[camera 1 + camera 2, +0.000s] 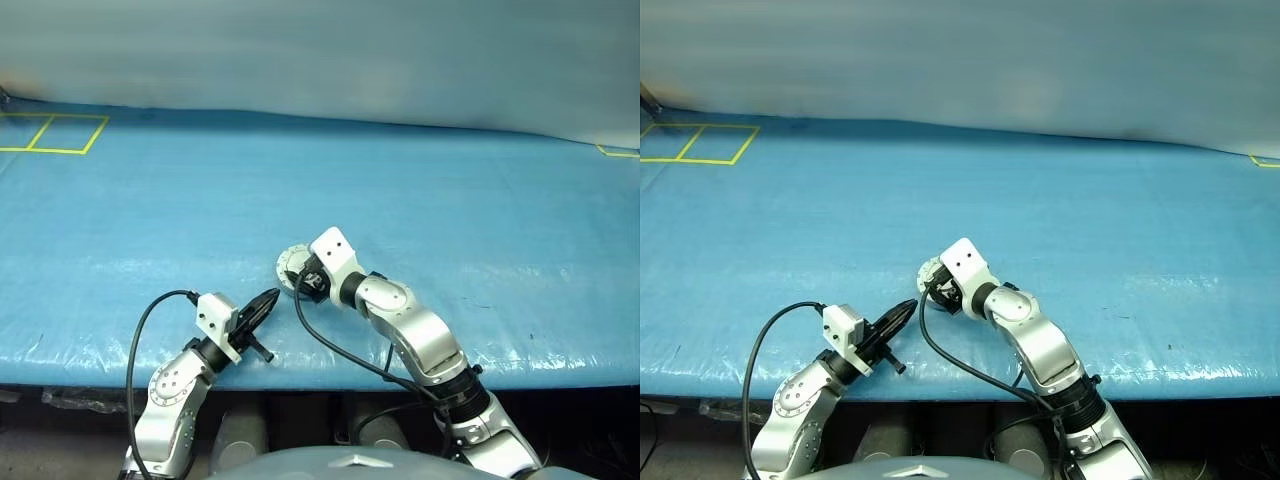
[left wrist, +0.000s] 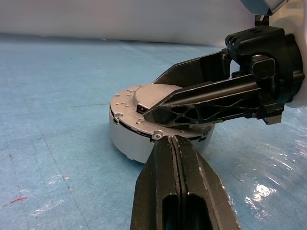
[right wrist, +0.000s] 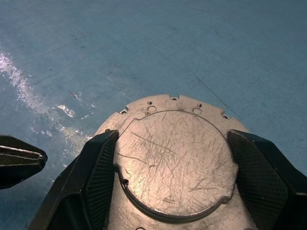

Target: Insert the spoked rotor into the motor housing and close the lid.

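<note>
The motor housing [image 2: 127,141] stands on the blue table near the front, with the lid [image 3: 175,158] lying flat on it, smooth scratched face up. My right gripper [image 3: 172,139] reaches down over it, one finger on each side of the lid's raised round centre and touching its edge. My left gripper [image 2: 173,143] is shut and empty, level, with its tip close to the housing's wall on the near left side [image 1: 270,298]. The spoked rotor is hidden.
The blue cover [image 1: 450,200] spreads wide behind and to both sides of the housing. Yellow tape squares [image 1: 55,133] mark the far left corner. The table's front edge [image 1: 330,375] runs just behind my wrists. A black cable [image 1: 335,350] loops from my right wrist.
</note>
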Available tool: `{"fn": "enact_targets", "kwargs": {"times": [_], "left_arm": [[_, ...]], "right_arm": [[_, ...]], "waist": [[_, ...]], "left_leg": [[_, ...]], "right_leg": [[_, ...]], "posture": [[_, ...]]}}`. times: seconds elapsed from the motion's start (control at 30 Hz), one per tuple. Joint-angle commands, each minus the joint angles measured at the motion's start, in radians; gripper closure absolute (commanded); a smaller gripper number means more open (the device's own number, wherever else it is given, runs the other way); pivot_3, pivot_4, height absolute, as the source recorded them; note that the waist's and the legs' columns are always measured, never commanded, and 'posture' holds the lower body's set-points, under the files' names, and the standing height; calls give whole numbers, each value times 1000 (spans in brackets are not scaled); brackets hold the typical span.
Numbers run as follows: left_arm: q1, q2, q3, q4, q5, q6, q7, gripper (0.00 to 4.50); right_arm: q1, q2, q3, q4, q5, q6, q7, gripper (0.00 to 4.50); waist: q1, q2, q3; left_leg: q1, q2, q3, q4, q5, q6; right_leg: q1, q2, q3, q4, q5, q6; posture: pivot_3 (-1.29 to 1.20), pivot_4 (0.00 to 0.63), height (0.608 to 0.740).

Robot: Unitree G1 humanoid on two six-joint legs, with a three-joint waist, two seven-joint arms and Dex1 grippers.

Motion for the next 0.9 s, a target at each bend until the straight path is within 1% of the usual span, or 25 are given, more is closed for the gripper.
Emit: {"fn": "enact_targets", "kwargs": {"times": [0.03, 0.4, 0.5, 0.73, 0.9], "left_arm": [[-3, 3, -5, -45, -7, -5, 2, 4500], [-8, 11, -8, -45, -4, 6, 6, 4500], [-9, 11, -9, -45, -4, 7, 8, 4500], [-11, 6, -2, -48, -7, 21, 26, 4500], [-43, 0, 41, -54, -28, 53, 75, 4500]], "right_arm": [[5, 1, 17, 0, -24, -10, -8, 1235], [19, 25, 24, 15, -71, 42, -61, 1235], [13, 25, 34, 2, -68, 66, -46, 1235], [15, -16, 65, 17, -79, 72, -8, 1235], [37, -18, 63, 33, -72, 28, 2, 1235]], "waist": [[0, 0, 0], [-3, 0, 0], [-3, 0, 0], [-2, 2, -1], [-1, 1, -2]], "left_leg": [[0, 0, 0, 0, 0, 0], [2, 0, 0, 0, 0, 0], [2, 0, 0, 0, 0, 0], [2, 0, 0, -1, 0, 0], [2, 0, 0, -2, 0, 0]], "right_leg": [[0, 0, 0, 0, 0, 0], [-1, -1, 0, 0, 0, 0], [-1, -2, 0, 0, 0, 0], [-2, -2, -1, -1, 0, -1], [-1, -2, -1, -2, 0, -1]], "posture": [[0, 150, 740], [0, 150, 740], [0, 150, 740], [0, 150, 740], [0, 150, 740]]}}
